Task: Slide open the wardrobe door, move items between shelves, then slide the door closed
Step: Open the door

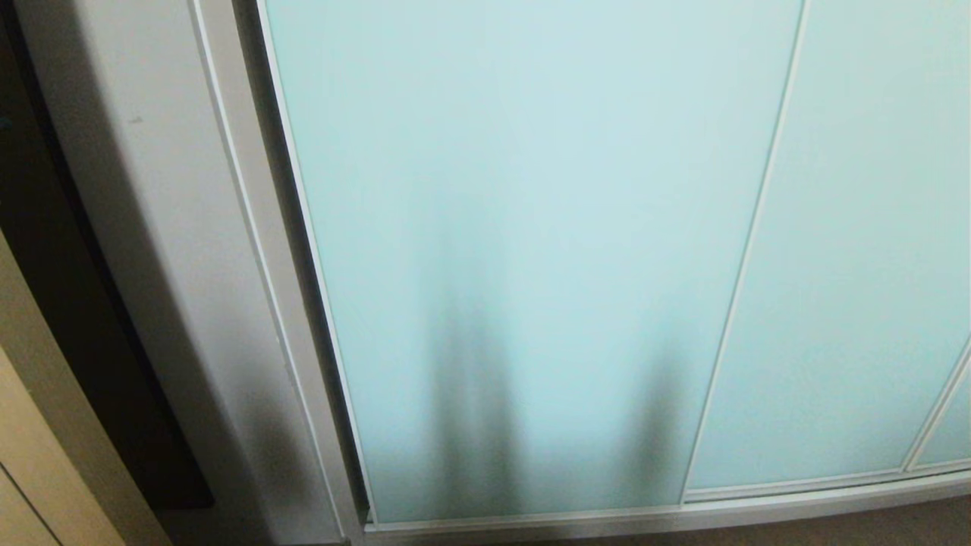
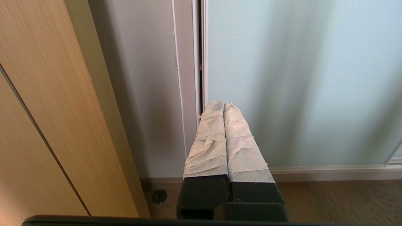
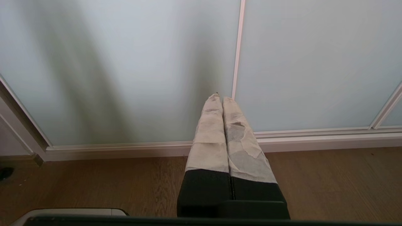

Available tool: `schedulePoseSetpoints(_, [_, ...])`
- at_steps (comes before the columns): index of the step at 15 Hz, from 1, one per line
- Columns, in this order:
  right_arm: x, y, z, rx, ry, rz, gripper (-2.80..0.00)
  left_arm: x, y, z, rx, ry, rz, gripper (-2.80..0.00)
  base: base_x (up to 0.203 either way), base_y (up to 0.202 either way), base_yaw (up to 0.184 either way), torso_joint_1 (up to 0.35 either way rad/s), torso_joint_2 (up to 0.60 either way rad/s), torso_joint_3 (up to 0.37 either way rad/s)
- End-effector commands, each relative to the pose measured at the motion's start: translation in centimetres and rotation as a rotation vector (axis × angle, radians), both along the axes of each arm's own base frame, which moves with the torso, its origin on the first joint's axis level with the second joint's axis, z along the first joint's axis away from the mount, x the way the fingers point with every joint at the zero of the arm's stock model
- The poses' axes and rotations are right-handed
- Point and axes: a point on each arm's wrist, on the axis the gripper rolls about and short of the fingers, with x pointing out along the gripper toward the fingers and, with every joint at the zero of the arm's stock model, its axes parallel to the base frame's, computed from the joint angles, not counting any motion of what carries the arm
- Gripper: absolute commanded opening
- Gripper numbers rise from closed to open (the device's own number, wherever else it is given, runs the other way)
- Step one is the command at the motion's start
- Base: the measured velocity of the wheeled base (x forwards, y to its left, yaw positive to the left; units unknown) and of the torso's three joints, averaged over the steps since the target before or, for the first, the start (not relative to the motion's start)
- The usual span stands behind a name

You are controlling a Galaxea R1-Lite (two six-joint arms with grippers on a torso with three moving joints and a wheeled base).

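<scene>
My left gripper [image 2: 223, 105] and right gripper [image 3: 222, 99] both hang pinched tight and empty, short of the sliding wardrobe door [image 1: 516, 250], which sits fully closed against the white side panel [image 1: 163, 250], so I reckon nothing's begun: opening, shifting, closing all remain.

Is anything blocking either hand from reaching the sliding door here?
Nothing visible does. The left hand and right hand, both shut and empty, point at the closed door with only open air ahead. The left one faces the door's edge beside the white side panel. The bare wooden floor lies below.
</scene>
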Motion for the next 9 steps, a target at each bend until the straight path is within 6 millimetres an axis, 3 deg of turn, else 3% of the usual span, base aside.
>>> schedulePoseSetpoints(1, [-0.02, 0.00, 0.00, 0.000, -0.002, 0.000, -2.80, 0.01, 0.00, 0.01, 0.000, 0.002, 0.001, -2.80, 0.000, 0.000, 0.000, 0.000, 0.00, 0.000])
schedulePoseSetpoints(9, [-0.02, 0.00, 0.00, 0.000, -0.002, 0.000, -2.80, 0.03, 0.00, -0.04, 0.000, 0.003, 0.001, -2.80, 0.000, 0.000, 0.000, 0.000, 0.00, 0.000])
